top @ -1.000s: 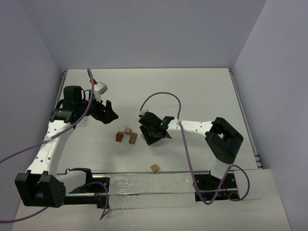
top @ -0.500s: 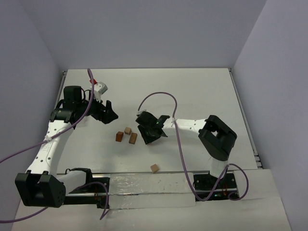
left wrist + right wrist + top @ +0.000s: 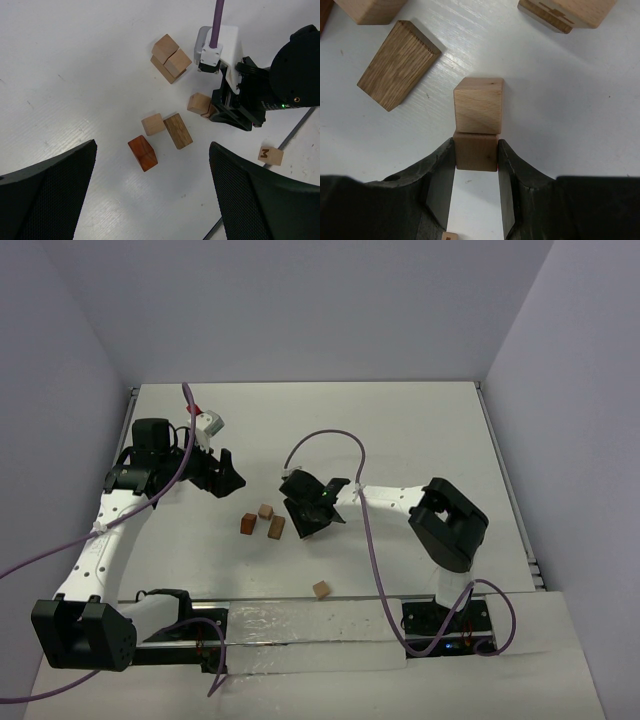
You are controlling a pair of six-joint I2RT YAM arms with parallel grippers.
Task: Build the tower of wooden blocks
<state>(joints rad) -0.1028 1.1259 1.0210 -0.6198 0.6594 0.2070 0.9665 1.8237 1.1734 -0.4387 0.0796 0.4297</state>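
Note:
My right gripper (image 3: 475,146) is shut on a tan wood block (image 3: 475,152). That block touches a paler wood block (image 3: 478,104) just beyond the fingertips; I cannot tell whether they are stacked or side by side. An oak cuboid (image 3: 397,65) lies left of them. My left gripper (image 3: 152,146) hangs open and empty above a reddish block (image 3: 142,153), a tan cube (image 3: 153,124) and the oak cuboid (image 3: 178,131). A tight cluster of tan blocks (image 3: 170,57) sits farther off. That cluster is a small stack.
A lone block marked with a letter (image 3: 270,155) lies toward the near edge, also seen as the lone block (image 3: 321,589). The right gripper (image 3: 305,523) stands just right of the loose blocks (image 3: 266,511). Purple cables arch over both arms. Walls close in the table on three sides.
The right arm has shifted a little to the left, bringing its gripper nearer the loose blocks. The left arm has not moved.

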